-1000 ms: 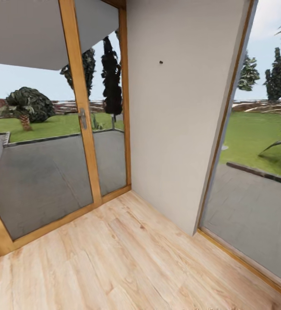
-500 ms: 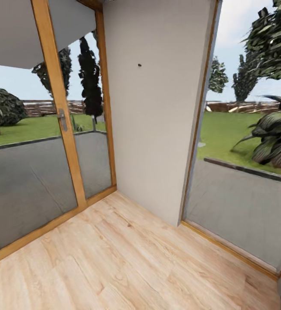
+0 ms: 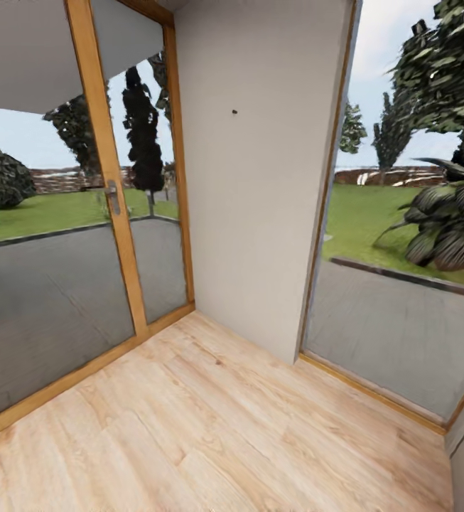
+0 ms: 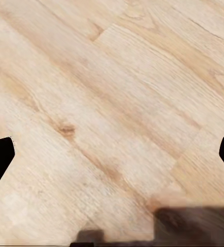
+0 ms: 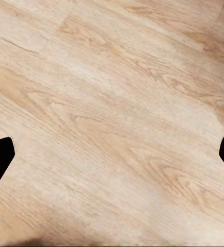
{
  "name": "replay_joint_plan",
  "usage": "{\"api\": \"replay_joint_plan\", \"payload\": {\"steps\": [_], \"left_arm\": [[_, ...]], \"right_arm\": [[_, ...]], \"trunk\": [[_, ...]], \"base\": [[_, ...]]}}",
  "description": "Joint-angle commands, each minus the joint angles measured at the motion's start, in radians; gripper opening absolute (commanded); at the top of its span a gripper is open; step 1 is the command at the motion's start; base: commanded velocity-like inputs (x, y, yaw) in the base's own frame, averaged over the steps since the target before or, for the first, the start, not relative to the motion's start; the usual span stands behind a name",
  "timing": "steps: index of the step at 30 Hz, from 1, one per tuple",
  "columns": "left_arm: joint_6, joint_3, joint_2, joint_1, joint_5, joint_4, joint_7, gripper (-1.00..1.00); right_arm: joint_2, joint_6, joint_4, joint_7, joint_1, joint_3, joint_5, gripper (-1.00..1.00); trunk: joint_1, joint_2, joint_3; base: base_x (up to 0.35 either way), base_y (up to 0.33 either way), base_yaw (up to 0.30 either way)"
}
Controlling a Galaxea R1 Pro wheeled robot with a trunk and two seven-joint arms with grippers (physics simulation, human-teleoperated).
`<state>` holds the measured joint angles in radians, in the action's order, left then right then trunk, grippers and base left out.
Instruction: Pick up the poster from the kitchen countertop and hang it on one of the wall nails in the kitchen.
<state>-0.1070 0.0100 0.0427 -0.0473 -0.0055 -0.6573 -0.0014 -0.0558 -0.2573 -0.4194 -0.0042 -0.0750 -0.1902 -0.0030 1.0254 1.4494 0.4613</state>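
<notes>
One tiny dark wall nail (image 3: pixel 234 112) shows in the head view, high on the plain off-white wall panel (image 3: pixel 260 178) between the timber-framed glass door (image 3: pixel 111 192) and a garden window. The step in hand is judged to be travel: the base should turn to find the countertop and poster, noting this nail as the hanging target.

The left wrist view adds the left gripper (image 4: pixel 112 154), fingers wide apart and empty, over the pale wood-plank floor (image 4: pixel 112 103).

The right wrist view adds the right gripper (image 5: pixel 112 154), likewise spread and empty.
</notes>
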Motion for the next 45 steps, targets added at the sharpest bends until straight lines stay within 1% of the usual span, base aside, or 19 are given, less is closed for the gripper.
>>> {"api": "replay_joint_plan", "payload": {"steps": [1, 6, 23, 26, 45], "left_arm": [[-0.002, 0.001, 0.0, 0.0, -0.001, -0.001, 0.0, 1.0], [-0.002, 0.002, 0.0, 0.0, -0.001, -0.001, 0.0, 1.0], [-0.002, 0.001, 0.0, 0.0, -0.002, -0.001, 0.0, 1.0], [-0.002, 0.001, 0.0, 0.0, -0.002, 0.0, 0.0, 1.0], [-0.002, -0.001, 0.0, 0.0, -0.002, 0.001, 0.0, 1.0]], "right_arm": [[0.0, -0.003, 0.001, 0.0, -0.001, -0.002, 0.0, 1.0], [0.001, -0.004, 0.001, 0.0, -0.001, -0.004, 0.0, 1.0], [0.001, -0.005, -0.001, -0.001, -0.001, -0.008, 0.0, 1.0], [0.0, -0.004, -0.001, -0.001, 0.0, -0.009, 0.0, 1.0], [-0.01, -0.002, 0.001, 0.001, -0.001, -0.009, -0.002, 1.0]], "trunk": [[0.0, 0.001, 0.001], [0.0, 0.001, 0.001], [0.0, 0.001, 0.001], [0.0, 0.001, 0.001], [0.0, 0.001, 0.001]], "base": [[-0.252, 0.231, -0.211], [-0.163, 0.15, -0.263], [-0.005, 0.005, -0.299], [-0.133, 0.0, -0.227], [-0.316, 0.0, -0.026]]}}
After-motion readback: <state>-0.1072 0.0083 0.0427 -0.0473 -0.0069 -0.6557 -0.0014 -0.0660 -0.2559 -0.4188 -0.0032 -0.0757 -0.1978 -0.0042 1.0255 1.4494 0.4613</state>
